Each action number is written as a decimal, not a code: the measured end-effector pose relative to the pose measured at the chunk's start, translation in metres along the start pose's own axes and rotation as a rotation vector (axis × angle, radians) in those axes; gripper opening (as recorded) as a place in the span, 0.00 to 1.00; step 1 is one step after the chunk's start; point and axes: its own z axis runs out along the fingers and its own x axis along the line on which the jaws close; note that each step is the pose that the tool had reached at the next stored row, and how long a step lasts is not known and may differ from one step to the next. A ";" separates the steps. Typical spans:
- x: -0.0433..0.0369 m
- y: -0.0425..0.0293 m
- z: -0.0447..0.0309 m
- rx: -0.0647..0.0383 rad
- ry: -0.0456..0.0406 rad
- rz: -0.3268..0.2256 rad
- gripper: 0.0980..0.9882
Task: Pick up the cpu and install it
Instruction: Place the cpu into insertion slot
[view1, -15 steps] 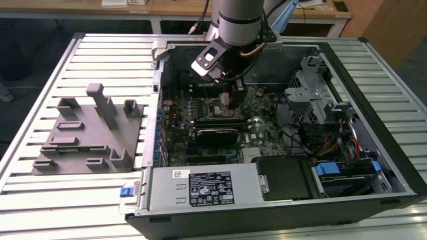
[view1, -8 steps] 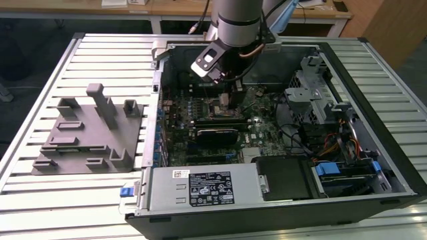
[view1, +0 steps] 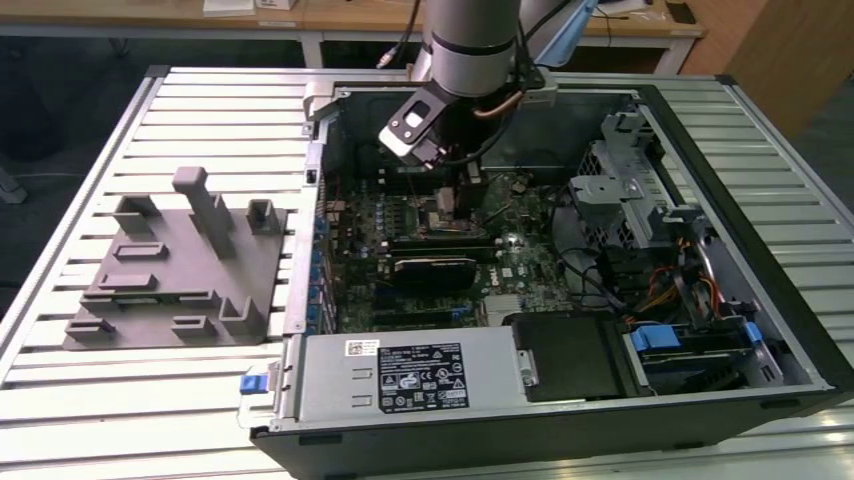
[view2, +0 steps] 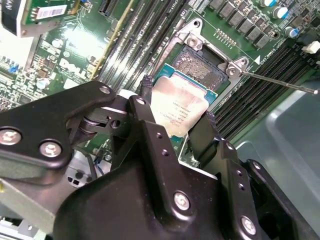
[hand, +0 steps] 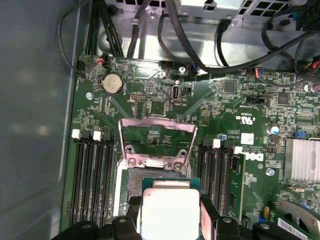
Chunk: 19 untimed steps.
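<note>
The gripper is clamped on the cpu by two opposite edges. It holds the cpu low over the open socket, near the far edge of the motherboard inside the case on the desk. The install step seems in hand: the load plate stands lifted, and in both wrist views the cpu covers only the part of the socket nearest the gripper, though I cannot tell whether it touches. Seating it would call for squaring its corners with the socket and a level, gentle descent, since the bare contacts likely bend easily.
</note>
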 end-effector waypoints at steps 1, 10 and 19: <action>0.0007 -0.0002 0.0011 0.000 0.0001 0.000 0.50; 0.0065 -0.0008 0.0124 0.000 0.0000 0.000 0.50; 0.0156 -0.0005 0.0206 0.000 -0.0002 0.000 0.50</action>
